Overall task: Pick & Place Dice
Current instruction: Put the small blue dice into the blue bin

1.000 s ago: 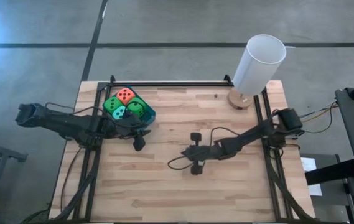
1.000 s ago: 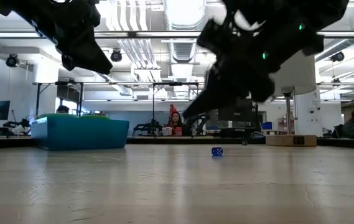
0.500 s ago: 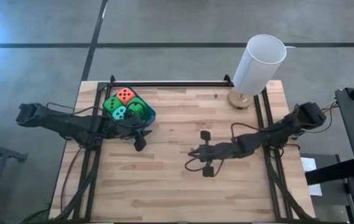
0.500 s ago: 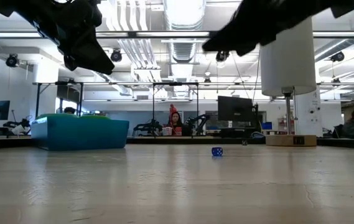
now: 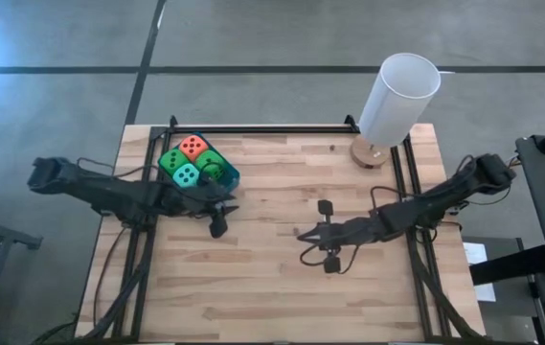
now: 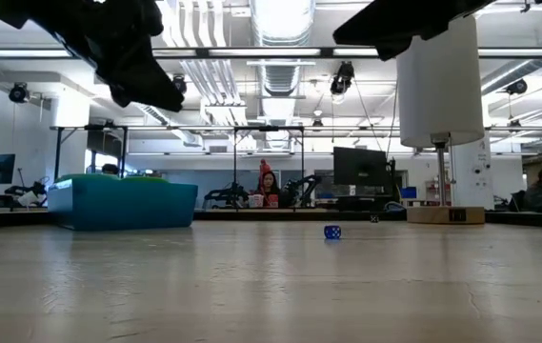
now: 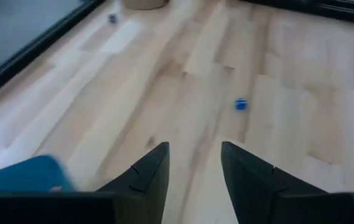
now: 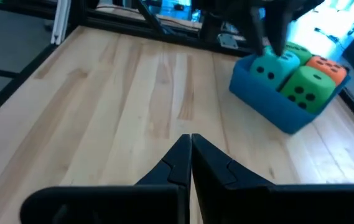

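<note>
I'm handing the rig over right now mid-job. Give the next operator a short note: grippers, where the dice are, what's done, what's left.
Left gripper: open, empty, just off the blue tray, toward the table's middle.
Right gripper: shut, empty, over mid-table.
Dice: orange-red die, teal die and two green dice all sit in the blue tray at the far left corner.
Also on the table: a tiny blue cube lying loose, at mid-table by the right gripper.
Done: four dice are in the tray.
Left: seemingly only the tiny blue cube, if it counts.
</note>
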Available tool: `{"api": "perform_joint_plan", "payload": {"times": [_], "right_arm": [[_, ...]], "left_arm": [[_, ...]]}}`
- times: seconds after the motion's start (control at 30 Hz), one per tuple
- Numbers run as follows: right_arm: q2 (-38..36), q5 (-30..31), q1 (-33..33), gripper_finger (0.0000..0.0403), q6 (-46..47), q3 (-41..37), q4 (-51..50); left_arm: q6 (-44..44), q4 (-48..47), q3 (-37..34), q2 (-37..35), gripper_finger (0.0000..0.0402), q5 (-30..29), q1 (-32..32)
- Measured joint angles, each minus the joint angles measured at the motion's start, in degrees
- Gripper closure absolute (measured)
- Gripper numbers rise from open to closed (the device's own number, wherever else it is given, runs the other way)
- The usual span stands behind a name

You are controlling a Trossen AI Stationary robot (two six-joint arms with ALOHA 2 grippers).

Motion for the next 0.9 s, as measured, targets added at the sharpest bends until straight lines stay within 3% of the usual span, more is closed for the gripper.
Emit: {"api": "perform_joint_plan", "payload": {"times": [0.17,0.43,0.7,0.9], "right_arm": [[-2.4,0.6,0.0,0.0394,0.1,-0.3,-3.7],[-5.7,0.7,0.0,0.0394,5.0,-1.8,-12.2],[-5.9,0.6,-1.5,0.0394,9.9,-8.9,-11.4],[-2.4,0.5,-4.4,0.0394,12.3,-15.2,-0.2]], "left_arm": [[6.0,6.6,0.0,4.7,0.0255,4.7,-0.5],[12.1,18.4,0.0,13.6,0.0247,4.9,-0.5],[13.1,31.2,0.0,22.0,0.0252,4.9,-0.5],[13.1,34.3,1.4,26.9,0.0247,5.0,-0.5]]}}
